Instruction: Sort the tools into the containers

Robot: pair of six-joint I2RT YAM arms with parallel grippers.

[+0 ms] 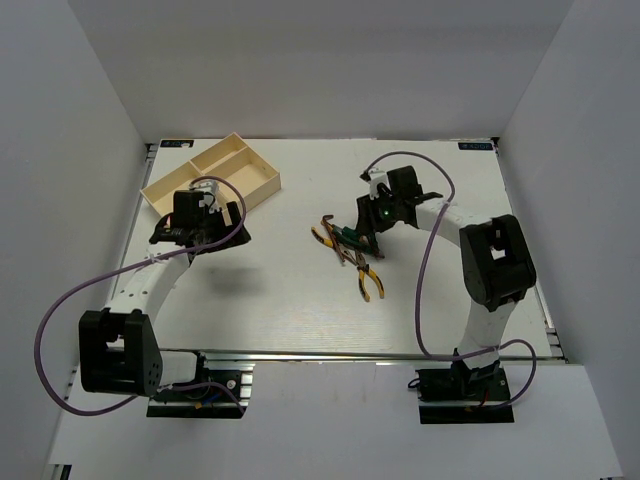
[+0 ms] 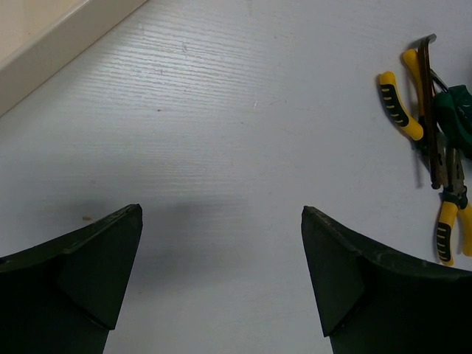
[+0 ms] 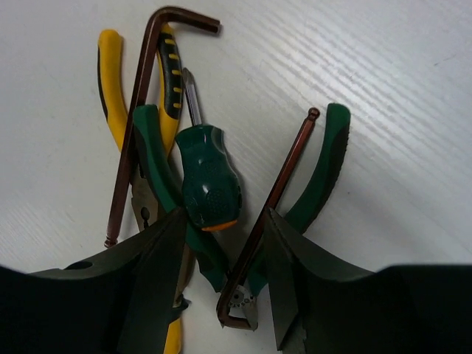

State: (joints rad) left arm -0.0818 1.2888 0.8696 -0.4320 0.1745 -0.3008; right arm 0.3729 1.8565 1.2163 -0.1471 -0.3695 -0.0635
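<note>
The tools lie in a heap right of the table's middle. Green-handled pliers (image 3: 324,169) and a stubby green screwdriver (image 3: 210,177) lie with two brown hex keys (image 3: 133,125) over yellow-handled pliers (image 3: 110,81). A second pair of yellow-handled pliers (image 1: 368,283) lies just nearer. My right gripper (image 3: 225,247) is open and low over the heap (image 1: 347,240). Its fingers straddle the green pliers' joint and one hex key (image 3: 284,177). The cream tray (image 1: 215,175) stands at the back left. My left gripper (image 2: 221,221) is open and empty above bare table beside the tray (image 2: 44,44).
White walls enclose the table on three sides. The left arm (image 1: 140,290) reaches up the left side and the right arm (image 1: 490,260) curves in from the right. In the left wrist view the tool heap (image 2: 435,133) lies at the far right.
</note>
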